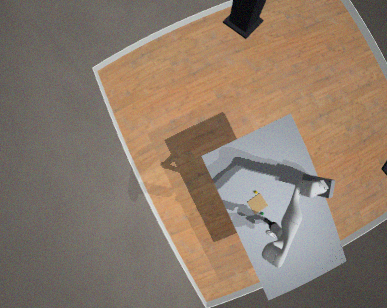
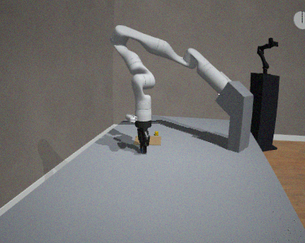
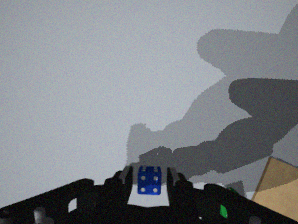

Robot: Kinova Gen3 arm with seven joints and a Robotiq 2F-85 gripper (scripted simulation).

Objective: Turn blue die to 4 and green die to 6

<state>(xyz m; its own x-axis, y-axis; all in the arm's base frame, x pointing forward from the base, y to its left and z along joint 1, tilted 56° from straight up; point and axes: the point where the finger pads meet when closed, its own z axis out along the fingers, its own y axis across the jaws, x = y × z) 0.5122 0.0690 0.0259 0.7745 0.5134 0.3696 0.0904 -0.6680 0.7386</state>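
Observation:
The blue die (image 3: 149,181) sits between the fingertips of my gripper (image 1: 264,218) (image 2: 143,149) (image 3: 149,176) in the wrist view, with a narrow gap on each side. My gripper is partly open and low at the table, off the mat. White pips in two columns show on the die; which face is on top is unclear. The tan mat (image 1: 257,203) (image 2: 154,141) (image 3: 276,189) lies flat. The green die (image 1: 262,213) (image 3: 224,211) is beside the mat, near my gripper, partly hidden in the wrist view. The yellow die (image 1: 255,192) (image 2: 156,133) is at the mat's far edge. The pips of both are unreadable.
The grey table (image 1: 308,225) (image 2: 156,189) carries the robot's base (image 1: 330,188) (image 2: 240,118). The arm's dark shadows (image 3: 220,157) fall across the table and reach the mat. The table's long edge lies beyond the mat in the top view.

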